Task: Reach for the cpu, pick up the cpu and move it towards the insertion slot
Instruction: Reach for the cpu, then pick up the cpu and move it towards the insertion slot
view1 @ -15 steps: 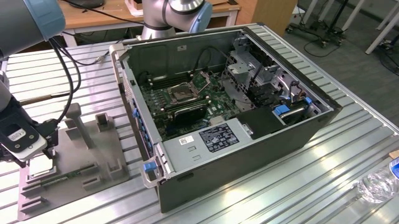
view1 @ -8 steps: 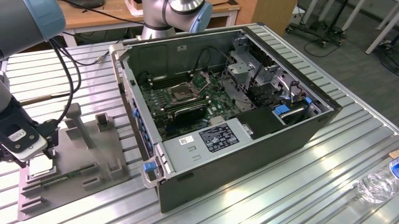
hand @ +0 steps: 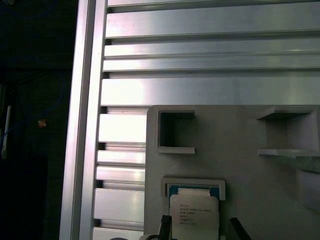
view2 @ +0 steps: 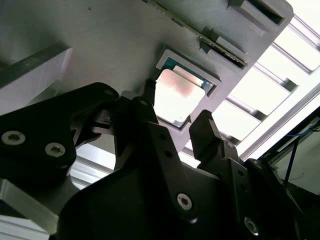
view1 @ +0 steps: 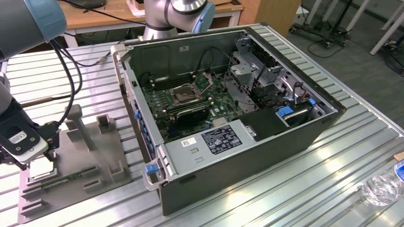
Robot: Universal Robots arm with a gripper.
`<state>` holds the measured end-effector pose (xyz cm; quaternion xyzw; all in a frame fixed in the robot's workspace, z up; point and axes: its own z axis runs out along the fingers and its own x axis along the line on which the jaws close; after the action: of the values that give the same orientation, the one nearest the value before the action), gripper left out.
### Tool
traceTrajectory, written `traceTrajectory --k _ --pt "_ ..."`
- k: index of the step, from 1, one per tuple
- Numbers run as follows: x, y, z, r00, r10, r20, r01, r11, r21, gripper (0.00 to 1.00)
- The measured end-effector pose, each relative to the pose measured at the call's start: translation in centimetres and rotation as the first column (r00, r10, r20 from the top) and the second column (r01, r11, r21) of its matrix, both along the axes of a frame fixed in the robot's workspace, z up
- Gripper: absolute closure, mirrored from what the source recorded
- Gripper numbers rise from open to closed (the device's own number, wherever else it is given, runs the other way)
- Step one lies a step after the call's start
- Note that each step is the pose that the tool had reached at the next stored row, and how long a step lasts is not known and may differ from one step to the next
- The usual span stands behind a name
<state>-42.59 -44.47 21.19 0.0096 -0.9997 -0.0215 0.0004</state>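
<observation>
The cpu point(view1: 41, 168) point(view2: 176, 96) point(hand: 194, 214), a small silvery-white square chip, lies flat in a recess of the grey fixture plate point(view1: 113, 163) at the exterior view's left. My gripper point(view1: 33, 160) point(view2: 177, 116) point(hand: 199, 231) hangs just above it, open. In both wrist views its black fingertips point(view2: 204, 129) stand on either side of the chip, apart from it. The insertion slot point(view1: 185, 95), a shiny metal-framed socket with a dark centre, sits on the green motherboard inside the open computer case point(view1: 265, 156), well to the exterior view's right of the gripper.
A long green memory stick point(view1: 63, 180) lies on the fixture beside the cpu, among upright grey posts point(view1: 81, 127). The case walls rise around the motherboard. A clear water bottle point(view1: 382, 188) lies near the slatted metal table's right edge. Black cables point(view1: 69, 80) hang from the arm.
</observation>
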Motion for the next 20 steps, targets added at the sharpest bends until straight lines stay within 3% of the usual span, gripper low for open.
traceTrajectory --k 7,8,14,20 --pt "0.0 0.0 -0.01 1.0 0.0 0.0 0.0 1.0 0.0 0.44" --pt "0.0 0.0 -0.01 1.0 0.0 0.0 0.0 1.0 0.0 0.38" --pt "0.0 0.0 -0.03 1.0 0.0 0.0 0.0 1.0 0.0001 0.38" --pt "0.0 0.01 -0.53 1.0 0.0 0.0001 0.0 1.0 0.0049 0.38"
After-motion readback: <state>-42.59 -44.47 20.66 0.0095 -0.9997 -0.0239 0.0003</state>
